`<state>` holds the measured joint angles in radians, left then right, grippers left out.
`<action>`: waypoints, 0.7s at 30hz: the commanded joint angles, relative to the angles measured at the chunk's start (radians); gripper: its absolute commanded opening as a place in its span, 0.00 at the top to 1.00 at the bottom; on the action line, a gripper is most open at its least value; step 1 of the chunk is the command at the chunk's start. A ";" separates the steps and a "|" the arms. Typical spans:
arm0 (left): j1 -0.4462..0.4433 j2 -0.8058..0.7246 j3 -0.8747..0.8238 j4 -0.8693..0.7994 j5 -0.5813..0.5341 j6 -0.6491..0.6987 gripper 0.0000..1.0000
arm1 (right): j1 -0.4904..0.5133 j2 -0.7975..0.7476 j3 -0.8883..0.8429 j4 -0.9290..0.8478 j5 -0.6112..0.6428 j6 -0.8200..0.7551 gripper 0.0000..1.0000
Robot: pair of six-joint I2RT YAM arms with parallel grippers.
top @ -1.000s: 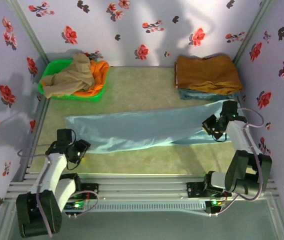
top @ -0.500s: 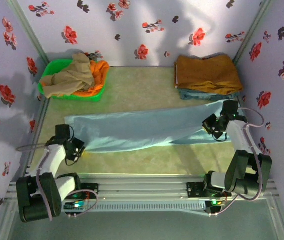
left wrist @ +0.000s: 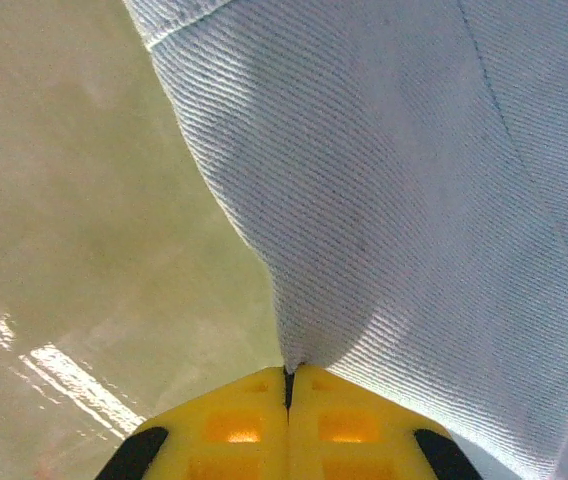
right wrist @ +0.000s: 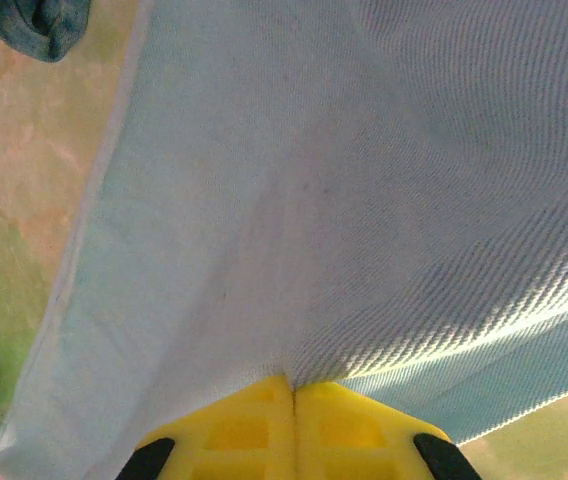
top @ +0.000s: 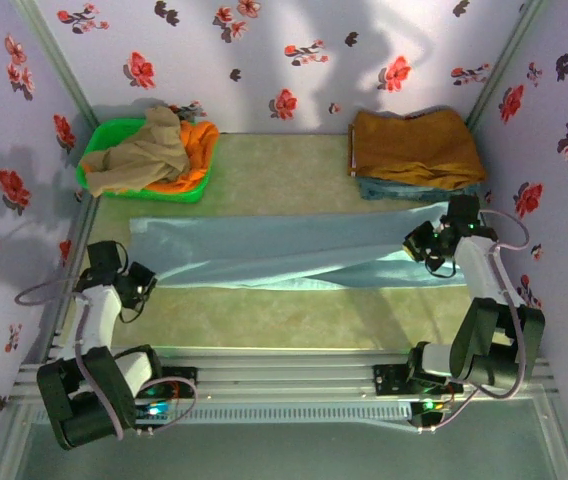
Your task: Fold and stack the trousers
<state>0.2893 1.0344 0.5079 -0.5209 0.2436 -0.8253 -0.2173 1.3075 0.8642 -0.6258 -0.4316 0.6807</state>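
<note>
Top view: pale blue trousers point(top: 284, 250) lie stretched as a long band across the middle of the table point(top: 284, 175), running left to right.

Left gripper point(top: 142, 283) sits at the band's near-left corner. In the left wrist view the left gripper point(left wrist: 288, 375) has its yellow jaws pressed together, pinching a pulled-up fold of the trousers point(left wrist: 414, 200). A stitched edge shows at upper left, possibly a hem; too close to confirm.

Right gripper point(top: 426, 245) is at the band's right end. In the right wrist view the right gripper point(right wrist: 292, 385) has its jaws clamped tight on the trousers point(right wrist: 314, 180).

Back left: green basket point(top: 144, 192) holding a beige-khaki garment point(top: 139, 150) and an orange garment point(top: 199, 145).

Back right: folded mustard-brown garment point(top: 414, 148) stacked on a blue folded garment point(top: 404, 188), just beyond the trousers.
</note>
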 commanded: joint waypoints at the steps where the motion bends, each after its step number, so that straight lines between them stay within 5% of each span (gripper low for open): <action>1: 0.058 -0.032 0.029 -0.022 -0.072 0.043 1.00 | -0.056 -0.008 0.004 0.033 0.037 0.007 1.00; 14: 0.126 -0.033 0.028 -0.033 -0.057 0.032 1.00 | -0.074 0.015 -0.156 0.061 0.009 -0.023 1.00; 16: 0.131 -0.019 0.039 -0.045 -0.056 0.032 1.00 | -0.072 0.011 -0.192 0.058 -0.001 -0.032 0.91; 18: 0.132 -0.003 0.061 -0.072 -0.050 0.029 0.73 | -0.072 0.003 -0.209 0.035 0.011 -0.044 0.68; 21: 0.131 -0.030 0.094 -0.110 -0.028 0.031 0.52 | -0.071 -0.048 -0.203 -0.011 0.009 -0.057 0.60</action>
<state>0.4133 1.0260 0.5484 -0.5938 0.2443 -0.8059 -0.2821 1.3109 0.6586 -0.6079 -0.4595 0.6521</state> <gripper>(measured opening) 0.444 0.386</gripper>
